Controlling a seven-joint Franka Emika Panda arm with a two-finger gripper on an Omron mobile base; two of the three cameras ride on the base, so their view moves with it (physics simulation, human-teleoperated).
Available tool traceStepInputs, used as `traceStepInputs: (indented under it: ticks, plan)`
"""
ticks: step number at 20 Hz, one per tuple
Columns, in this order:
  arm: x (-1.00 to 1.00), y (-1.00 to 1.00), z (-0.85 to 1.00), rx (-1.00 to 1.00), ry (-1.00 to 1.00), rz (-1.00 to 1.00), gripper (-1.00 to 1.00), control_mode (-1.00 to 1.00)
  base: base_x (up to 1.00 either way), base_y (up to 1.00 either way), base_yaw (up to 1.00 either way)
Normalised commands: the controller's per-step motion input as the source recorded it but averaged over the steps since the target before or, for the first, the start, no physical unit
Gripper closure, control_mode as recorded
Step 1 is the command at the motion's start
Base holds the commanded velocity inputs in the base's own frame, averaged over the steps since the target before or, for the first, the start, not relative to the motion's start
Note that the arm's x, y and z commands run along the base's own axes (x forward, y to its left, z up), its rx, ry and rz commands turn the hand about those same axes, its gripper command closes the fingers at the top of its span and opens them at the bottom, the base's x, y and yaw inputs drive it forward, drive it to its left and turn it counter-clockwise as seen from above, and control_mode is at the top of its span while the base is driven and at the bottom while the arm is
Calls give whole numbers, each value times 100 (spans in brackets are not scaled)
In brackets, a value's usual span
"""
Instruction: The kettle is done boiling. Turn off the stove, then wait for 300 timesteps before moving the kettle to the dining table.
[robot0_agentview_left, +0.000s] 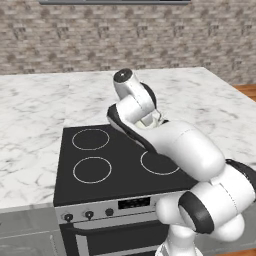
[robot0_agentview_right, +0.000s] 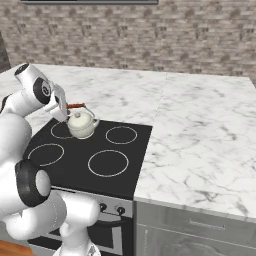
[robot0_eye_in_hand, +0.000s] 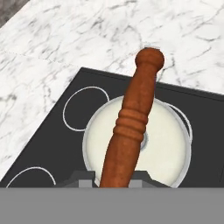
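1 kettle (robot0_agentview_right: 82, 123), its handle clamped by the gripper (robot0_eye_in_hand: 116, 180), is held just above the stove (robot0_agentview_right: 75, 165), transfer pending.

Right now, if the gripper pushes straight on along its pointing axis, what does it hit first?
The gripper is shut on the kettle handle; straight beyond it lies the cream kettle, then probably the stove glass beneath.

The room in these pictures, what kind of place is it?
Most likely a home kitchen, in a rendered scene. A black glass stove with white-ringed burners is built into a marble counter, a small cream kettle is held just above the burners, and a brick wall runs behind.
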Motion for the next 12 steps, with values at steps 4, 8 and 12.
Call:
traceStepInputs:
  ticks: [4, 8, 12]
  plan:
    - [-32, -37, 28, 0, -1, -9, 100, -100, 0, 0, 0]
    - [-34, -36, 23, 1, -3, -8, 100, -100, 0, 0, 0]
    - [-14, -15, 9, 0, -1, -7, 100, -100, 0, 0, 0]
